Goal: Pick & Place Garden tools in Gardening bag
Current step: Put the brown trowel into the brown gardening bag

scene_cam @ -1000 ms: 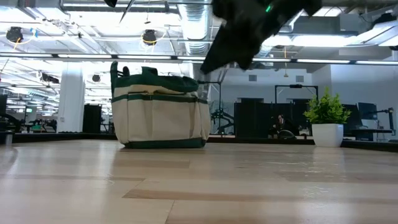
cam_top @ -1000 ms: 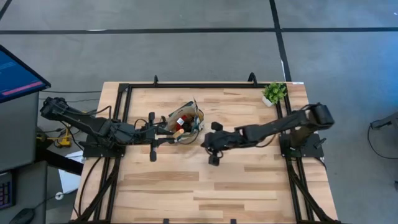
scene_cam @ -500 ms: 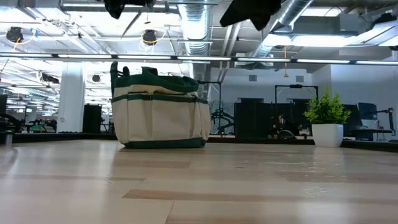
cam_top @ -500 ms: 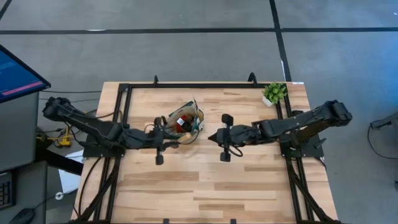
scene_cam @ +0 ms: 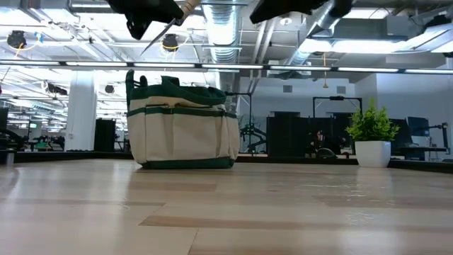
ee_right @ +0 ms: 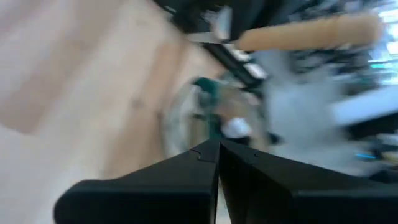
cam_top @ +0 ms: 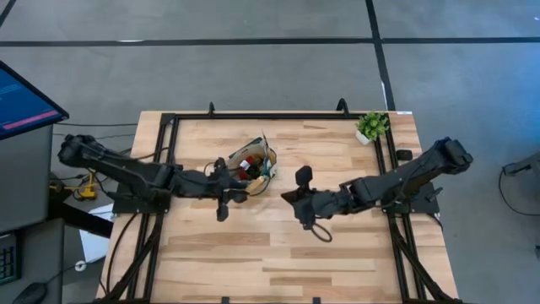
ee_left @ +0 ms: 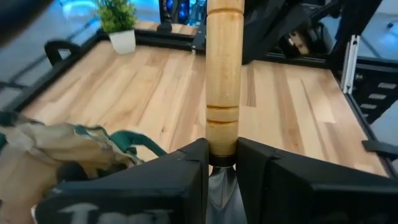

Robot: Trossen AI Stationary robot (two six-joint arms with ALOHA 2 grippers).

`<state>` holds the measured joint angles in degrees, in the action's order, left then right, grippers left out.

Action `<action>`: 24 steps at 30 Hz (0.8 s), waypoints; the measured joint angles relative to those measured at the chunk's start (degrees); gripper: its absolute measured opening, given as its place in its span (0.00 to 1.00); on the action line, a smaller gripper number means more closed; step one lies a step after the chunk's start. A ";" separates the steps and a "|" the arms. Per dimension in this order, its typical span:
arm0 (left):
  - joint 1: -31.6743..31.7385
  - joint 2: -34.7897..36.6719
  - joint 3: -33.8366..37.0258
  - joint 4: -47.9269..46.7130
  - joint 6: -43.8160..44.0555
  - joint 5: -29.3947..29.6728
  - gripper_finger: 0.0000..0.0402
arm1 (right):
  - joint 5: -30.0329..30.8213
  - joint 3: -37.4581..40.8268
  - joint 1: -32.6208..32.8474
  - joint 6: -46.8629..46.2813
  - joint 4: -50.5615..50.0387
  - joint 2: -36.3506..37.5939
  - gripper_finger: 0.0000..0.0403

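Right wrist camera, and it's a blurry one: the right gripper (ee_right: 217, 152) has its two dark fingers (ee_right: 168, 183) pressed flat together, nothing between them. Past the fingertips sits the gardening bag (ee_right: 214, 109), cream with green trim, something pale showing at its mouth. Beside the bag, light wooden desk (ee_right: 68, 81) stretches away. Beyond the bag, a wooden tool handle (ee_right: 311, 31) hangs above it, a glint of silver metal at one end.

right wrist view smeared, gardening bag (ee_right: 214, 118) blurred, trowel (ee_left: 222, 93) blade hidden
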<state>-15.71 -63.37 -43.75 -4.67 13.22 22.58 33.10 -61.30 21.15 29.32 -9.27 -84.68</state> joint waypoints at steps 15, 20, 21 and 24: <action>7.31 -1.18 -0.07 0.53 12.92 -11.29 0.08 | 20.94 -4.21 1.96 17.23 12.23 -9.44 0.19; 8.06 -1.47 -0.02 0.10 17.68 -14.77 0.08 | 23.94 -9.50 2.41 17.82 3.84 -15.00 0.31; 8.18 -1.55 0.00 -0.07 18.44 -15.34 0.09 | 26.55 -10.81 2.57 17.84 2.60 -16.26 0.34; 8.53 -1.61 0.00 0.10 19.15 -16.51 0.08 | 34.30 -14.02 3.45 18.87 0.14 -19.06 0.40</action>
<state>-7.18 -64.98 -43.75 -4.57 32.37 6.07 67.40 -75.32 24.60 48.19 -9.13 -103.73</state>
